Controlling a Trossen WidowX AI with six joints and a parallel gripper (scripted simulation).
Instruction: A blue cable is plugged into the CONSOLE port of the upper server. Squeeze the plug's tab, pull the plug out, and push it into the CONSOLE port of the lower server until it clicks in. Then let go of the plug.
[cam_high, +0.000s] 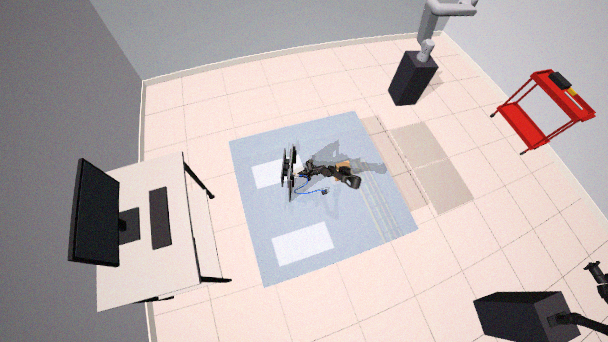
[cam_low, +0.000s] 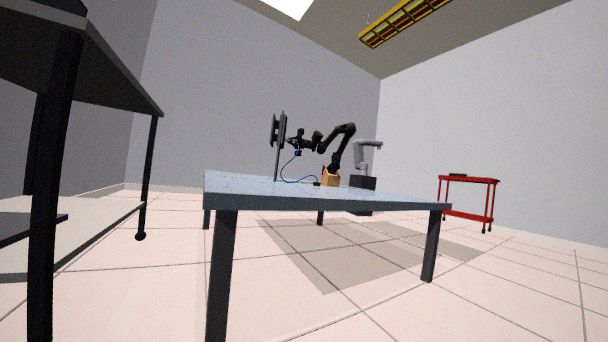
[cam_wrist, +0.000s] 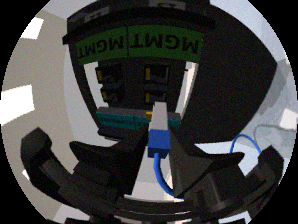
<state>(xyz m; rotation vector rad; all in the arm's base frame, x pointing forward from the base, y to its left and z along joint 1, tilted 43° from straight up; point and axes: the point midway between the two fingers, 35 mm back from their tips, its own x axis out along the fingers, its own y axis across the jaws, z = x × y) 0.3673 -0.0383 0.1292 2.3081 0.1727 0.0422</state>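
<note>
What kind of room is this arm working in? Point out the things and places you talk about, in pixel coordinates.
Probably a robotics lab or workshop: a second, grey arm (cam_high: 426, 50) (cam_low: 364, 155) stands on a dark pedestal, a red cart (cam_high: 522, 127) (cam_low: 467, 217) is parked near a wall, and a desk carries a large monitor (cam_high: 95, 215).

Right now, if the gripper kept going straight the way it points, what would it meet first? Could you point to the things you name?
Likely the port panel (cam_wrist: 134, 85): the plug (cam_wrist: 159, 132) between the fingers points at it and would probably touch before they do. How much gap remains, if any, is unclear.
</note>
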